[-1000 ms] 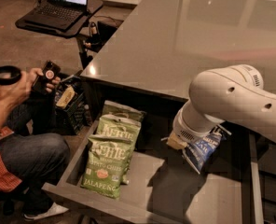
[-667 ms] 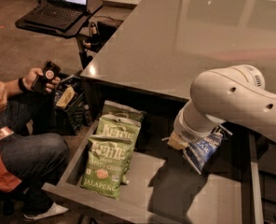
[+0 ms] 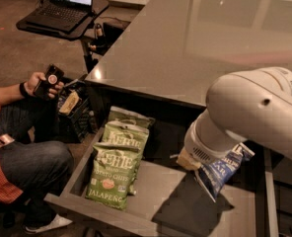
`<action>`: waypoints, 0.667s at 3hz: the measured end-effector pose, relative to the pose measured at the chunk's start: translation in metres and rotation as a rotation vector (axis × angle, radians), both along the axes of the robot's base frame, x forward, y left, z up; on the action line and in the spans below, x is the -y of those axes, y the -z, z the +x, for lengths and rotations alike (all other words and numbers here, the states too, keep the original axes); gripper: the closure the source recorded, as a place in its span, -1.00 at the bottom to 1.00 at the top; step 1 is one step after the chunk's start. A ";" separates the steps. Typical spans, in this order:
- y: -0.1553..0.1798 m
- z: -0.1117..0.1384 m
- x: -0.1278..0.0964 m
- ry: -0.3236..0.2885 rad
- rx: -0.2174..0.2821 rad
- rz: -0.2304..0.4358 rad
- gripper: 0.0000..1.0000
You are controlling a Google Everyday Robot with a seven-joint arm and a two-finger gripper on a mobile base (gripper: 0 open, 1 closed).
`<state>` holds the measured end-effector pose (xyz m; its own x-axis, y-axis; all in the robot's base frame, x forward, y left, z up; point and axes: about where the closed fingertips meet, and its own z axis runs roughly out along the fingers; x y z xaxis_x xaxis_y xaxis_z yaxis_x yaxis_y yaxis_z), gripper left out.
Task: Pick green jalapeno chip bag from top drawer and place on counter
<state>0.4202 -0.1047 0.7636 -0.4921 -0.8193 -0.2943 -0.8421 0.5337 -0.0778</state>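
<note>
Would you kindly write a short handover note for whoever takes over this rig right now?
End effector: low over the right part of the open top drawer, mostly hidden behind the arm, holding a blue chip bag.
Green jalapeno chip bag: lies in the drawer's left part, frontmost of the overlapping green bags, not grasped.
Done: drawer open.
Left: grasp the green bag, lift it out, set it on the counter.
Note: a person sits close to the drawer's left side.

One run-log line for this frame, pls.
end effector: low in top drawer, right side, holding blue chip bag | green jalapeno chip bag: drawer left, untouched | counter: bag not yet placed
</note>
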 end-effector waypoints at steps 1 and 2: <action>-0.021 -0.045 -0.018 0.024 -0.042 0.054 1.00; -0.021 -0.045 -0.018 0.024 -0.042 0.054 1.00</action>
<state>0.3751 -0.0872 0.7844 -0.5243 -0.7905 -0.3165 -0.8308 0.5564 -0.0132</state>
